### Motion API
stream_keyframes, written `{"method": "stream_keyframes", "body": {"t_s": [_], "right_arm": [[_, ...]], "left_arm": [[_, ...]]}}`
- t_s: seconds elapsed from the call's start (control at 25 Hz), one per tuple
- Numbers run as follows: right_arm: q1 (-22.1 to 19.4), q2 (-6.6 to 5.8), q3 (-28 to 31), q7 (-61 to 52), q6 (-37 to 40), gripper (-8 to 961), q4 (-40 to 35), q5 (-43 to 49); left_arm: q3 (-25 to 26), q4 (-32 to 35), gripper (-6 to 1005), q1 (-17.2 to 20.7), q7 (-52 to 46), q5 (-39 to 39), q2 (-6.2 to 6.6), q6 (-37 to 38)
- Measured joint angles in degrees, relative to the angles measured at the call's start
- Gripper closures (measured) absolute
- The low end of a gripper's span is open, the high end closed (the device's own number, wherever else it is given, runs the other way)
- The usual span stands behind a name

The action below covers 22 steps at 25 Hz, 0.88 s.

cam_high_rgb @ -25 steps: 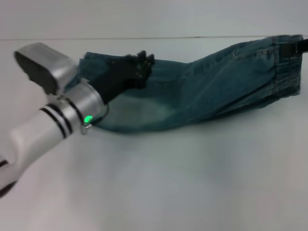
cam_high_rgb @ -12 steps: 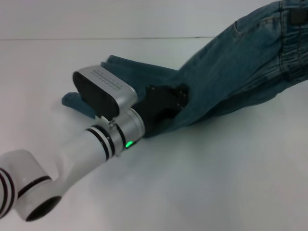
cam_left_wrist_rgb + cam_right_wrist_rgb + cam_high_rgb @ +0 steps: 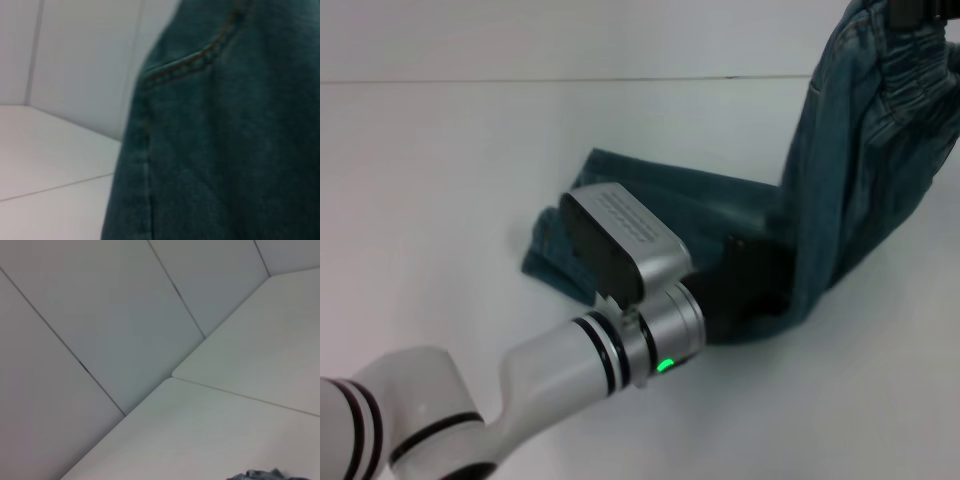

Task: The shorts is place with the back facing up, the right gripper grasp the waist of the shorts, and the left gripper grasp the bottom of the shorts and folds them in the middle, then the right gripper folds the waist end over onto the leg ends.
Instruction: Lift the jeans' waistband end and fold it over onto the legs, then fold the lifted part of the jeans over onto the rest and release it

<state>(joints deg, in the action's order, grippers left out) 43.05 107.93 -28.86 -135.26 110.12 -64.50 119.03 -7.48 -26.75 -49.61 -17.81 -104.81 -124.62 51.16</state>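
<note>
On the white table (image 3: 440, 180), the shorts (image 3: 840, 180) lie folded lengthwise, leg ends (image 3: 555, 250) flat on the surface toward the left. The waist (image 3: 910, 70) hangs raised at upper right, clamped in the right gripper (image 3: 912, 12), so the denim drapes steeply downward. The left gripper (image 3: 755, 285) presses against the cloth near the bend; whether its fingers are spread or closed cannot be told.
</note>
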Motion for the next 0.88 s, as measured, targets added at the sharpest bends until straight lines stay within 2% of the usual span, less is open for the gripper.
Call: {"method": "stream_keyframes", "body": {"t_s": [0.24, 0.56, 0.76, 0.88], "right_arm": [[0.31, 0.26, -1.98, 0.02, -0.91, 861, 0.32, -0.03], [0.53, 0.47, -5.43, 0.51, -3.31, 861, 1.73, 0.19], [1.14, 0.61, -9.25, 0.98, -6.1, 861, 4.0, 0.26], [2.52, 0.76, -11.18, 1.62, -7.47, 861, 6.01, 0.37]], "left_arm": [[7.34, -4.75, 970, 3.22, 3.01, -7.16, 0.0, -3.27], [9.87, -5.96, 969, 5.46, 3.06, -10.48, 0.0, -3.48], [10.32, -2.97, 945, 9.13, 2.78, -10.97, 0.01, 1.14], [13.16, -0.63, 884, 13.74, 2.57, -11.0, 0.0, 5.69]]}}
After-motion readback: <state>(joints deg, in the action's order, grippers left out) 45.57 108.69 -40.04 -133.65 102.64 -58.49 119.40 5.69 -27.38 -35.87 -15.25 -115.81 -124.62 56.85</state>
